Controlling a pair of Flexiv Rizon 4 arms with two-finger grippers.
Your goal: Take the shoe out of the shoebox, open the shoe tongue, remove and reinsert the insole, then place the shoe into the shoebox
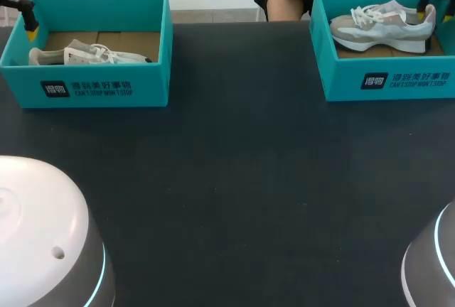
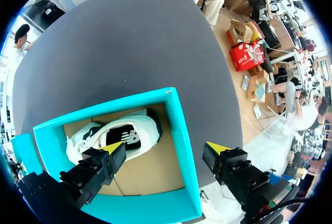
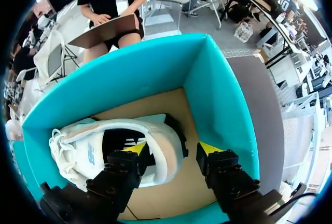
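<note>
Two teal shoeboxes stand at the table's far side. In the right shoebox (image 1: 384, 79) (image 3: 220, 94) lies a grey-white shoe (image 1: 384, 28) (image 3: 88, 151) on its sole. My right gripper (image 1: 426, 10) (image 3: 173, 149) is down in that box at the shoe's heel. One finger is in the shoe's opening, the other behind the heel, with a thin gap showing there. The left shoebox (image 1: 106, 87) (image 2: 184, 141) holds a white shoe (image 1: 85, 55) (image 2: 124, 136). Open above its end wall, my left gripper (image 1: 28, 23) (image 2: 166, 154) has one finger over the box and one outside it.
The dark table (image 1: 234, 193) stretches between the boxes and the near edge. My arms' white bases (image 1: 43, 236) (image 1: 434, 264) fill the two near corners.
</note>
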